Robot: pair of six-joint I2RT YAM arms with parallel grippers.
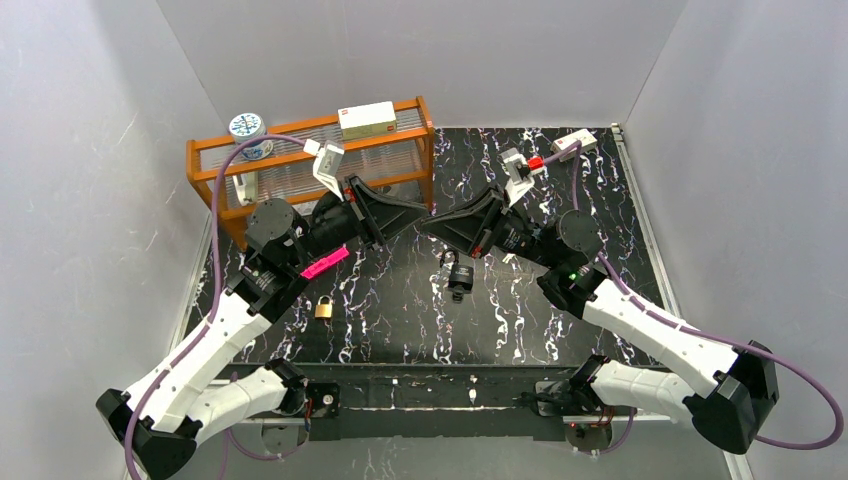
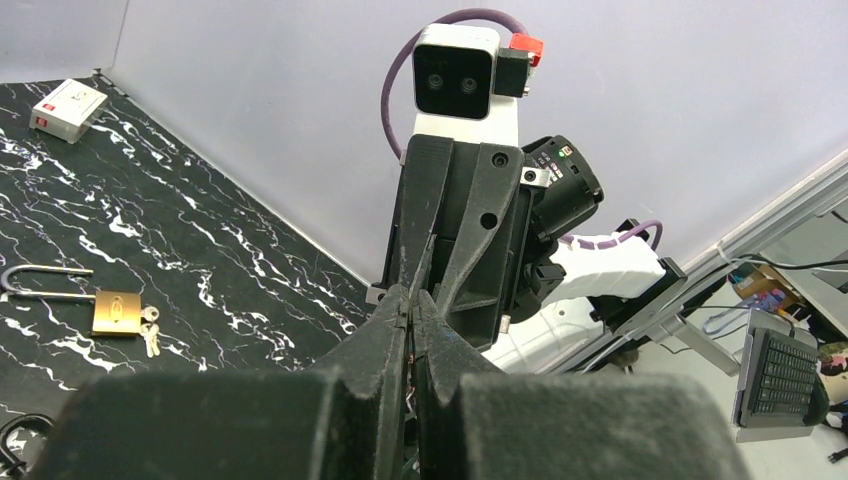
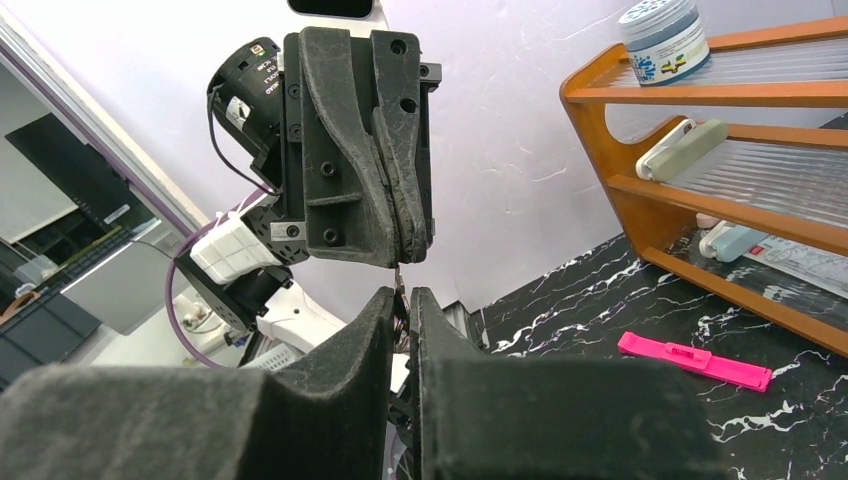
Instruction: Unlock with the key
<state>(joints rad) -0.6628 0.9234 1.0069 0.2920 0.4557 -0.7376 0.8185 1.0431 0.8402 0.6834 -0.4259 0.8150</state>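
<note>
L gripper (image 1: 420,214) and R gripper (image 1: 440,221) stood tip to tip in mid-air over the middle of the table (image 1: 400,330). Their long axes were roughly in one line, L pointing right and R pointing left. L's fingers were pressed flat together. A thin sliver (image 3: 399,278) stuck out of L's tips and ran into the slit btwn R's fingers. It was prob. the key, but too small to be sure. R's fingers were nearly together w/ a narrow slit; can't tell whether they clamped the sliver.

A black lock (image 1: 458,276) sat just below R's tips in the top view, shackle end toward them. The R arm was clearly nearer to it. If the sliver is the key, the coming move turns on that long drop from R's tips to the lock, and nothing stood btwn them.

A brass lock (image 2: 117,312) lay flat on the table in the L wrist view, well apart from the tips. It had keys (image 2: 150,335) at one end and a long shackle pointing off the other. A seemingly 2nd brass lock (image 1: 324,308) lay by L's forearm, near a pink strip (image 1: 325,263). A shelf (image 1: 300,128) stood at back left, out of the way.
</note>
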